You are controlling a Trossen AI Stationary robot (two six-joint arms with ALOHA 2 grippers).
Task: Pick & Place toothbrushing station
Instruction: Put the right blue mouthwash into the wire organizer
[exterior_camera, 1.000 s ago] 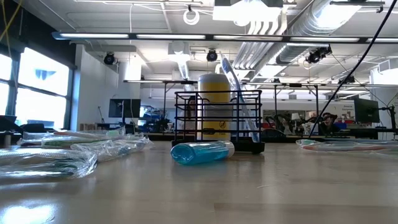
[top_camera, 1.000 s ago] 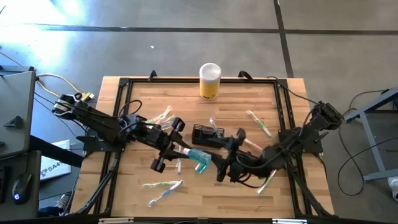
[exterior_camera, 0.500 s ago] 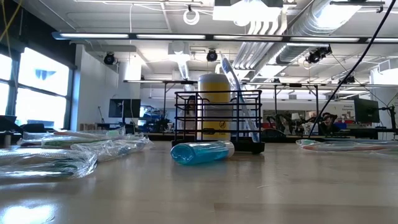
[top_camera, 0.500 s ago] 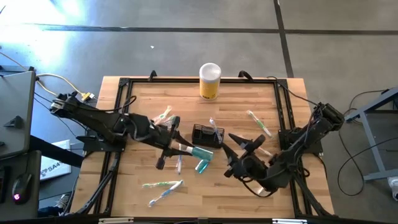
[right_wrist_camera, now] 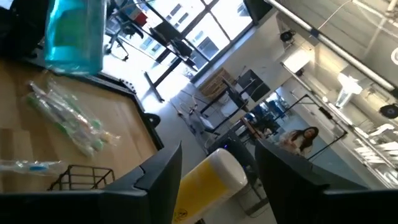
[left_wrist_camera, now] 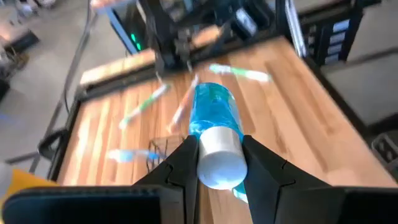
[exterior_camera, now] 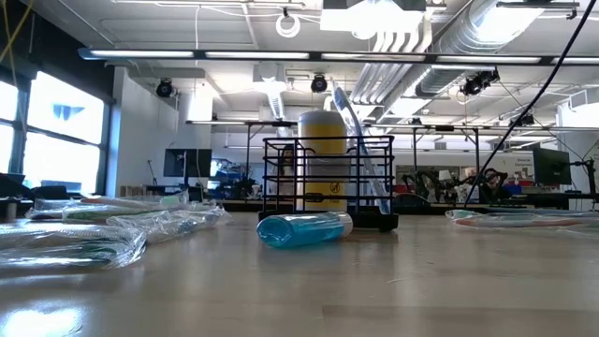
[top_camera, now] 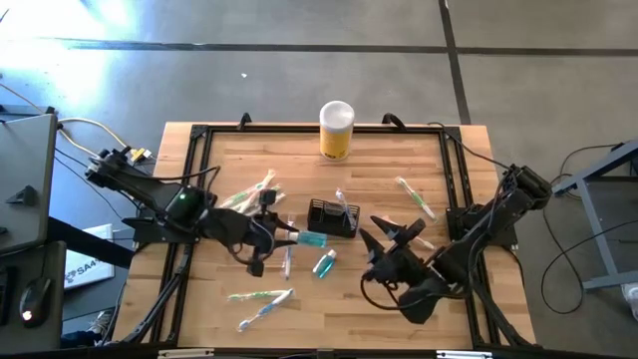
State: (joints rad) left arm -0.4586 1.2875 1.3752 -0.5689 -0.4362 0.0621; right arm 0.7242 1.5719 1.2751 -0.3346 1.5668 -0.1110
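The toothbrushing station is a small black wire caddy [top_camera: 332, 216] [exterior_camera: 328, 183] standing mid-table with a toothbrush [exterior_camera: 360, 150] upright in it. My left gripper [top_camera: 289, 237] is just to its left, above the table, shut on a blue bottle with a white cap [top_camera: 311, 239] [left_wrist_camera: 216, 118]. A second blue bottle [top_camera: 324, 263] [exterior_camera: 304, 227] lies on its side on the table in front of the caddy. My right gripper [top_camera: 391, 231] [right_wrist_camera: 217, 180] hovers right of the caddy, open, nothing between its fingers. My left gripper pinches the bottle at its white-cap end [left_wrist_camera: 219, 158] between its two fingers [left_wrist_camera: 186, 165]. The fingers come from the table's left, slanting a little downward, along the bottle. The bottle is lifted clear, slanting down, its blue end toward the caddy.
A yellow cylinder with a white lid [top_camera: 337, 130] stands at the far edge. Wrapped toothbrushes lie scattered: far left [top_camera: 254, 189], far right [top_camera: 417, 197], near left [top_camera: 261, 297]. A black frame [top_camera: 199, 135] rims the table.
My left gripper has tipped up from pointing steeply down to a gentler downward slant and drawn back a little toward the table's left; the held bottle now slants down, aimed at the caddy. My right gripper has swung toward the table's right and turned about its wrist.
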